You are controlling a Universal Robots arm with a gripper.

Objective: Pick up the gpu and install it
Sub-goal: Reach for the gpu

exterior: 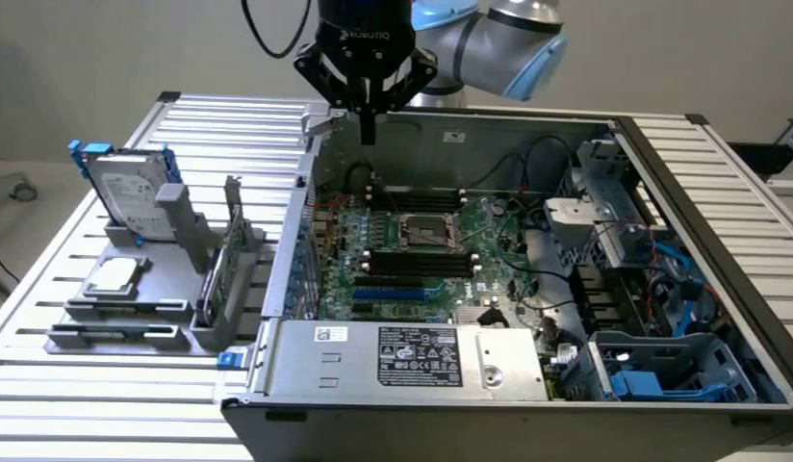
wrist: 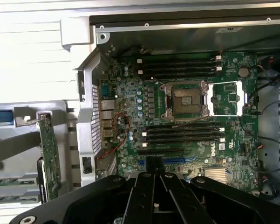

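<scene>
**Tool shut and empty; gpu on edge in its rack**

Exterior view: the black two-fingered tool hangs closed, holding nothing, above the far corner of the open grey computer case; the thin green-and-black gpu card stands in a grey rack on the slatted metal desk, towards the exterior view's left and nearer the camera, its long axis along the case wall. Wrist view: the gpu's green face and silver bracket show outside the case; the green motherboard lies under the tool.

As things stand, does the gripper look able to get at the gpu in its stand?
Probably yes. The gpu stands upright in the grey stand outside the case, top edge uncovered. The gripper hangs shut and empty over the case's corner, above the motherboard.
</scene>
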